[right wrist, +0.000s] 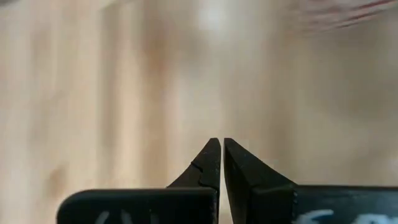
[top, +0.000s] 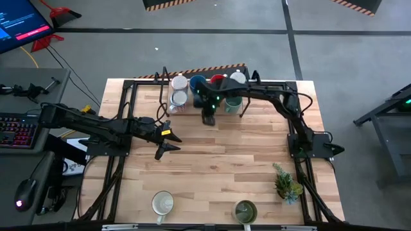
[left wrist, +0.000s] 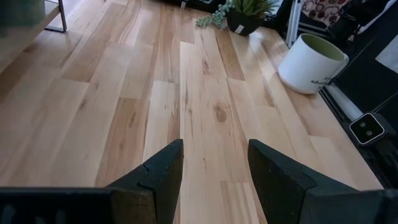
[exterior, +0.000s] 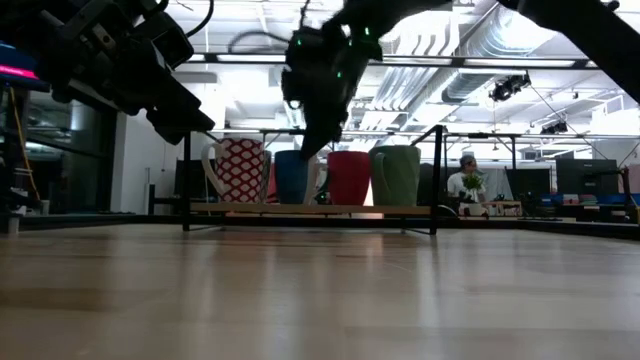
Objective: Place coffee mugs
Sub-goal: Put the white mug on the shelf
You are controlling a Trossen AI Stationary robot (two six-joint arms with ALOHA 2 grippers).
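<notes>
Pale wood planks carry my two dark arms across the bench [top: 212,154], where six coffee mugs cluster at the far edge: two white ones [top: 179,84] one behind the other toward the left, then a blue mug [top: 197,82], a red mug [top: 218,80], another white mug [top: 237,78] and a teal mug [top: 232,102] just in front. Two more sit at the near edge, a cream mug [top: 162,203] and an olive mug [top: 244,210], well apart from each other; both look empty from above, though the far mugs' insides are hard to judge. My right pincer [top: 209,117] hangs just in front of the far cluster, fingers pressed together on nothing. My left pincer [top: 168,142] hovers over the bench's left-centre, fingers spread apart and holding nothing. Between them and the near mugs the wood lies open. A potted plant [top: 286,183] stands near the right edge, by the olive mug.
</notes>
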